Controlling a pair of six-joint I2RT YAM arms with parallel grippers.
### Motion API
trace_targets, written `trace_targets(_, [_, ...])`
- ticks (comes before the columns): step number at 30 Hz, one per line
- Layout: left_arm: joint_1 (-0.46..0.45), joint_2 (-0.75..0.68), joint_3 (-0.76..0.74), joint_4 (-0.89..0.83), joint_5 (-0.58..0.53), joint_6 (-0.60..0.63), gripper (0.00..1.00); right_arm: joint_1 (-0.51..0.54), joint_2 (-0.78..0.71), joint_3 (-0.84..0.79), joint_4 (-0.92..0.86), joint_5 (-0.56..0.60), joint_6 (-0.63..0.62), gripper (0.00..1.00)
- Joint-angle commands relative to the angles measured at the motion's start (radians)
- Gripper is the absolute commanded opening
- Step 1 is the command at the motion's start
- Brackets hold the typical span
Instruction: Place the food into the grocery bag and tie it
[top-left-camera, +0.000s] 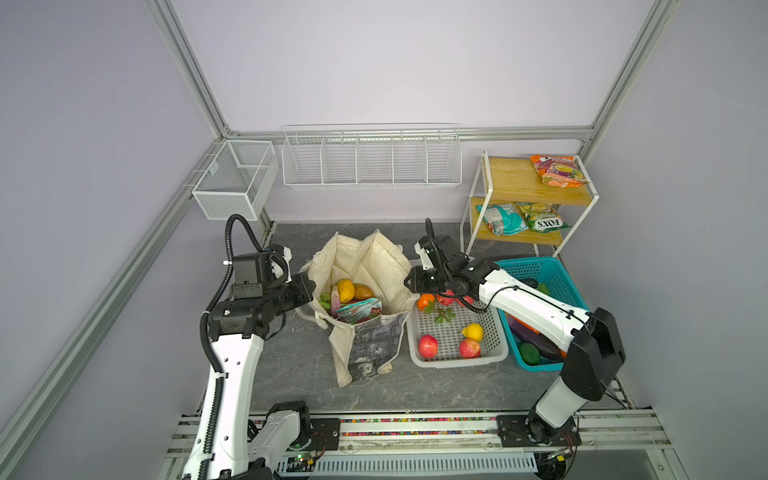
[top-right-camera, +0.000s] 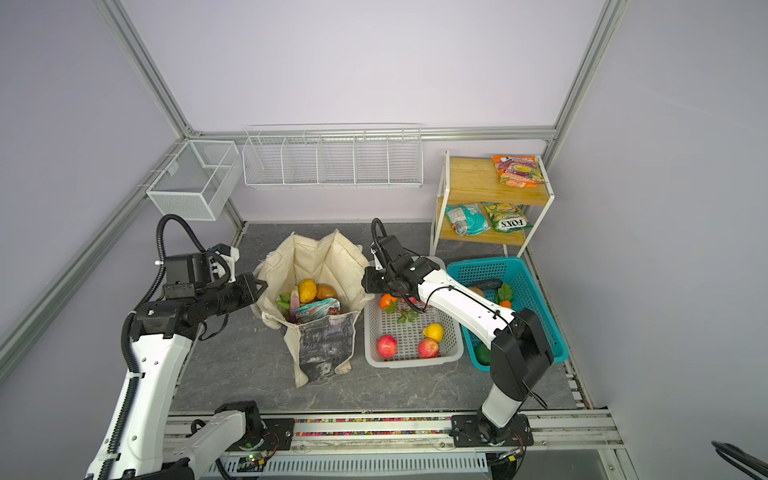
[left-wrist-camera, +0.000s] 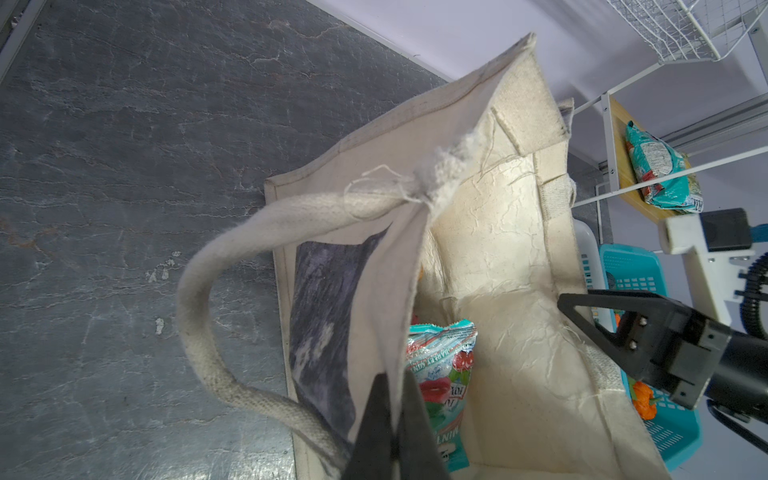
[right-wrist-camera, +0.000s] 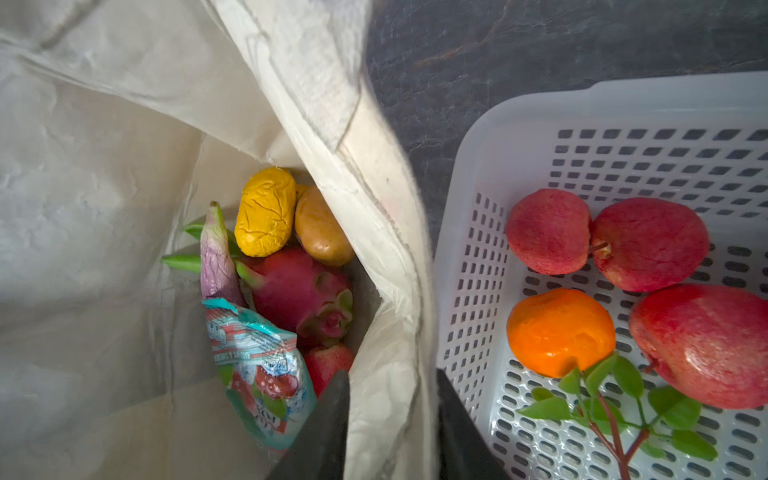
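The grocery bag (top-left-camera: 365, 257) (top-right-camera: 320, 257) stands open in the middle of the table, a cream tote with a grey print. Inside lie food pieces: a yellow piece (right-wrist-camera: 266, 212), an orange-brown one (right-wrist-camera: 322, 226), a pink dragon fruit (right-wrist-camera: 299, 286), a purple piece (right-wrist-camera: 218, 257) and a teal snack packet (right-wrist-camera: 257, 361) (top-left-camera: 359, 309). My left gripper (top-left-camera: 309, 291) (left-wrist-camera: 392, 378) is shut on the bag's left rim. My right gripper (top-left-camera: 409, 282) (right-wrist-camera: 390, 374) straddles the right rim, with folded cloth filling the gap between its jaws. One cream handle (left-wrist-camera: 199, 324) loops out over the table.
A white perforated basket (top-left-camera: 457, 361) right of the bag holds red fruit, a lemon, an orange and a leafy sprig. A teal basket (top-left-camera: 536, 266) stands beyond it under my right arm. A wooden shelf (top-left-camera: 519, 183) holds snack packets. Wire racks (top-left-camera: 370, 162) hang on the back wall.
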Motion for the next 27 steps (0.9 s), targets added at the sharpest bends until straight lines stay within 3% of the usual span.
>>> trace_targets(1, [0.008, -0.008, 0.01, 0.037, 0.031, -0.005, 0.0, 0.029, 0.002, 0.037, 0.013, -0.028, 0.007, 0.16])
trace_targets(3, [0.007, -0.01, 0.018, 0.04, 0.04, -0.01, 0.0, 0.047, -0.001, 0.072, -0.014, -0.017, 0.001, 0.07])
trace_targets(13, [0.005, 0.03, 0.11, 0.056, 0.104, -0.043, 0.0, 0.185, -0.063, 0.293, -0.188, 0.173, -0.046, 0.07])
trace_targets(27, [-0.081, 0.101, 0.05, 0.158, 0.084, -0.1, 0.0, 0.199, -0.111, 0.199, -0.204, 0.245, -0.036, 0.07])
